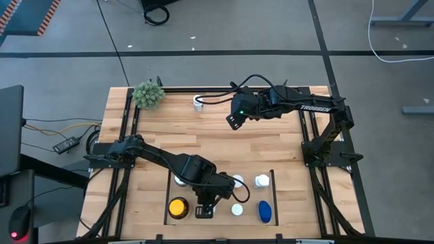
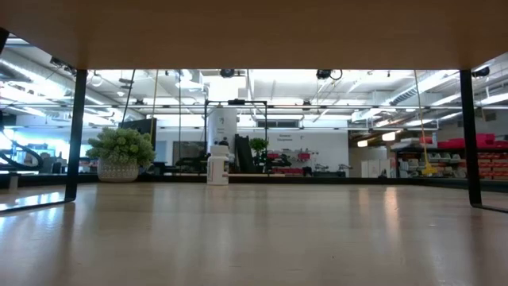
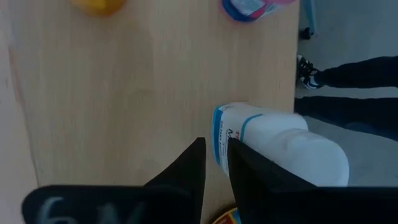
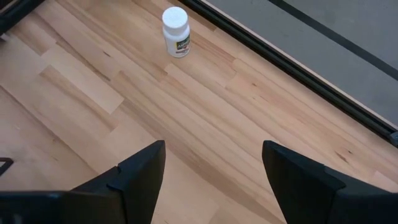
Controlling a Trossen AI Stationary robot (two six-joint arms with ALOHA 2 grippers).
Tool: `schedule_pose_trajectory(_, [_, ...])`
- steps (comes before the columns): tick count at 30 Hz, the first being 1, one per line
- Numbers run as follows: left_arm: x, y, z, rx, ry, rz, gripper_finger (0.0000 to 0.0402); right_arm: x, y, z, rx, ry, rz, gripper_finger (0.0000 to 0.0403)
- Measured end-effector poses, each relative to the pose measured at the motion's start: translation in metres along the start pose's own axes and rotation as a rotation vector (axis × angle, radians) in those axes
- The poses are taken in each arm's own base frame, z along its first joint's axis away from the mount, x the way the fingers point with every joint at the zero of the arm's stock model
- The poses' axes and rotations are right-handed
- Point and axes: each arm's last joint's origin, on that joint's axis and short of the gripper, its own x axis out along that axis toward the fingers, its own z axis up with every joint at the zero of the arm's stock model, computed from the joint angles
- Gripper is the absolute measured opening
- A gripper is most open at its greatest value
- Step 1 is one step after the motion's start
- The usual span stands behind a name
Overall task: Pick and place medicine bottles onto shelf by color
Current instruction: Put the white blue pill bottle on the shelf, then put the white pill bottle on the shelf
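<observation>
I hold my right gripper (image 1: pixel 234 122) wide, aimed at bare table, while my left gripper (image 1: pixel 204 211) sits nearly closed and empty inside the shelf (image 1: pixel 220 172).

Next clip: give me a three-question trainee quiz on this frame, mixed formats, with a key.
1. True or false: the right gripper holds a bottle.
2. Which cap is beside the left gripper in the shelf? A yellow, B red, C green.
3. Fill in: the lone white bottle at the far edge stands near the ____.

Key: 1 false, its fingers are open and empty. 2 A, the yellow cap. 3 plant.
</observation>
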Motion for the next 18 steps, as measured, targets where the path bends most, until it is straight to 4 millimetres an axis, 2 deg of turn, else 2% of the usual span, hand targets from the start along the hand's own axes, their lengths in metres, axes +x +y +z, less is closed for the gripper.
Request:
schedule_pose_trajectory(11, [0.000, 0.000, 0.003, 0.016, -0.021, -0.019, 0.0086, 0.000, 0.000, 0.000, 0.001, -0.001, 0.001, 0.0275])
schedule_pose_trajectory(18, [-0.007, 0.019, 0.009, -0.027, -0.036, -0.006, 0.0098, 0.000, 0.000, 0.000, 0.001, -0.001, 0.001, 0.0275])
